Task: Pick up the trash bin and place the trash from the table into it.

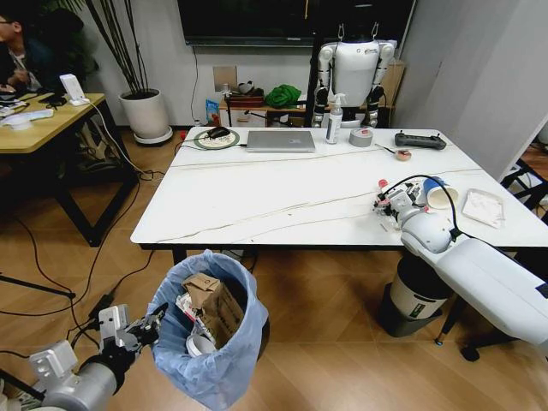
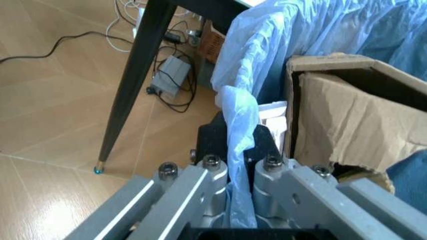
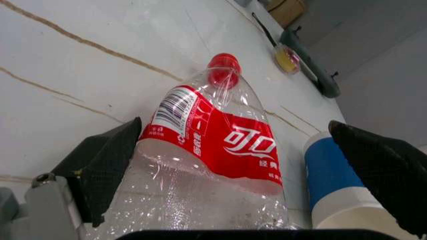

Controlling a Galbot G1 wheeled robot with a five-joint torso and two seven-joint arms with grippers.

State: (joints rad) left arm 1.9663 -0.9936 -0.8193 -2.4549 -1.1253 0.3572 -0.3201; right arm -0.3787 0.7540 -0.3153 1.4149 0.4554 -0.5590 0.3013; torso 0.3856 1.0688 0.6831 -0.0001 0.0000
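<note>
Below, the left pincer [image 2: 230, 165] pinches the crinkly blue liner of the trash bin [image 1: 211, 342]; the right pincer [image 3: 240, 165] spreads wide around a clear plastic bottle [image 3: 213, 165] on the marble worktop [image 1: 282, 188].

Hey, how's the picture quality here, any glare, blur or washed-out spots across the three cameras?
Head view: even indoor light, the table bright but its veins readable. Left wrist view: window glare washes out the floor's lower corner; the left tool, clamped on the trash bin liner, looks soft. Right wrist view: the bottle is soft, highlights on its plastic.
</note>
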